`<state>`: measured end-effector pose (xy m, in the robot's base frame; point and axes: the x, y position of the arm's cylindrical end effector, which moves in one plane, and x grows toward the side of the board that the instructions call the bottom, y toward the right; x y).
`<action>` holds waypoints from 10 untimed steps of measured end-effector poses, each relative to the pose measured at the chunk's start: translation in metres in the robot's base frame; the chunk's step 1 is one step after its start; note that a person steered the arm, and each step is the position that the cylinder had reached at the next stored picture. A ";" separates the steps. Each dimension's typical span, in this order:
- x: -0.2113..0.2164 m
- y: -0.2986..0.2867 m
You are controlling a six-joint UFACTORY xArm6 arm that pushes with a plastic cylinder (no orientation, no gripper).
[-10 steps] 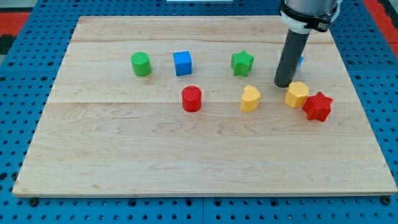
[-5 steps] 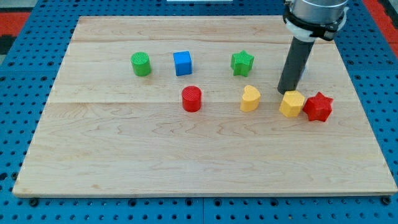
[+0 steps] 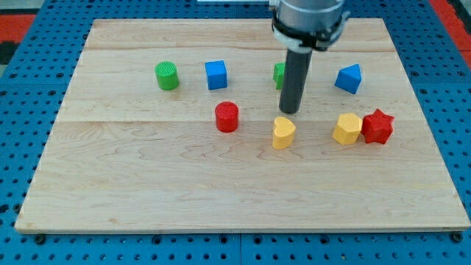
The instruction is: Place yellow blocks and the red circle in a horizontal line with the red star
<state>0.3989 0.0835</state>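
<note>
Wooden board (image 3: 147,184), no writing, my tip (image 3: 289,112) just above yellow heart (image 3: 283,132) — no fingers.

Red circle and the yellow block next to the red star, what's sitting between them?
In the camera view, the yellow heart lies between the red circle and that yellow block, with my tip just above it.

Pale wood-grain bench (image 3: 147,184) on a blue perforated base (image 3: 22,132), which turns red at the view's top corners. Blocks: green cylinder (image 3: 167,75); blue cube (image 3: 215,74); green block (image 3: 279,73), mostly hidden by the rod; blue block (image 3: 349,78); red circle (image 3: 227,116); yellow heart (image 3: 283,132); yellow block (image 3: 346,128); red star (image 3: 377,126). Dark grey rod, my tip (image 3: 289,112).
</note>
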 end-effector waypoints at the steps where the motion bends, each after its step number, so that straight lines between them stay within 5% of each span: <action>1: -0.015 -0.047; 3: 0.050 -0.137; 5: 0.085 -0.073; 6: 0.134 -0.088; 8: 0.086 -0.149; 10: 0.118 -0.258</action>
<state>0.5164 -0.1745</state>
